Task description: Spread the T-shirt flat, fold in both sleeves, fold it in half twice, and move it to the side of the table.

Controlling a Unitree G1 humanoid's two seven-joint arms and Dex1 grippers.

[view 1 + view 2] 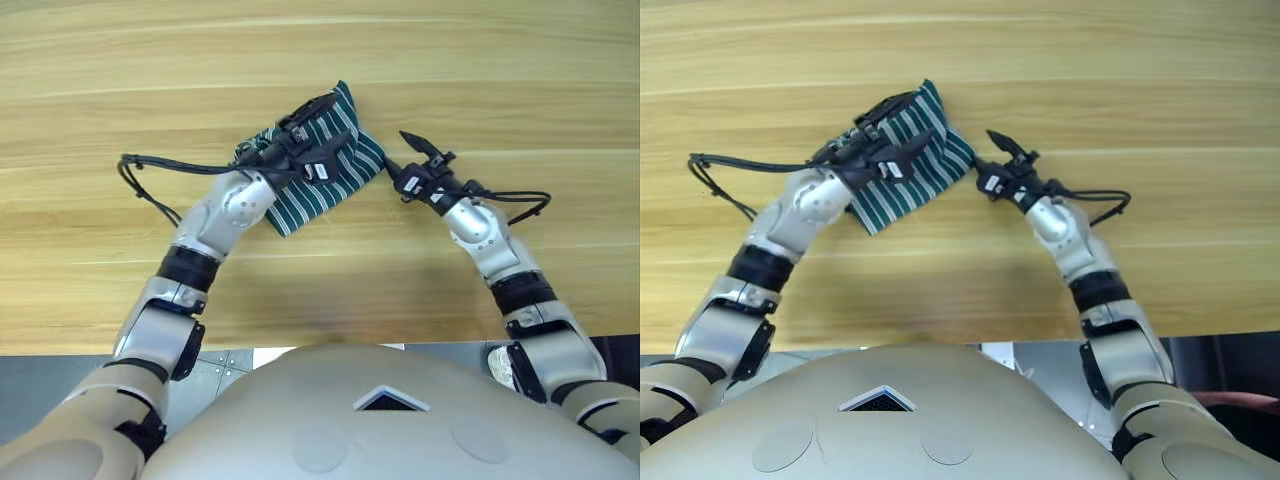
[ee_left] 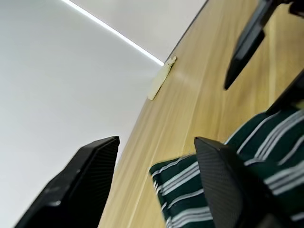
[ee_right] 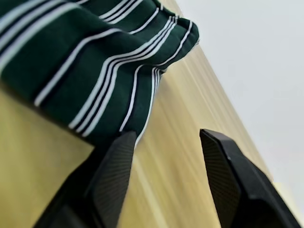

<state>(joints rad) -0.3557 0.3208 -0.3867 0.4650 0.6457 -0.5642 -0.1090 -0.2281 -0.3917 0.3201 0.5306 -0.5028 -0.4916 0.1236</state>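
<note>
The T-shirt (image 1: 352,163), dark green with white stripes, lies folded into a small thick rectangle on the wooden table (image 1: 480,70). My left gripper (image 1: 335,120) is open over it, with one finger (image 2: 228,180) held above the cloth and the other raised off to the side. My right gripper (image 1: 395,148) is open just to the right of the bundle, its lower finger close to the shirt's right edge. In the right wrist view the folded edge of the shirt (image 3: 95,47) sits just beyond the gap between the two fingers (image 3: 114,175).
Bare wood stretches left, right and beyond the shirt. The table's near edge (image 1: 320,345) runs close to my body. Black cables (image 1: 140,185) loop off both wrists. A pale tab (image 2: 161,80) lies at the far table edge.
</note>
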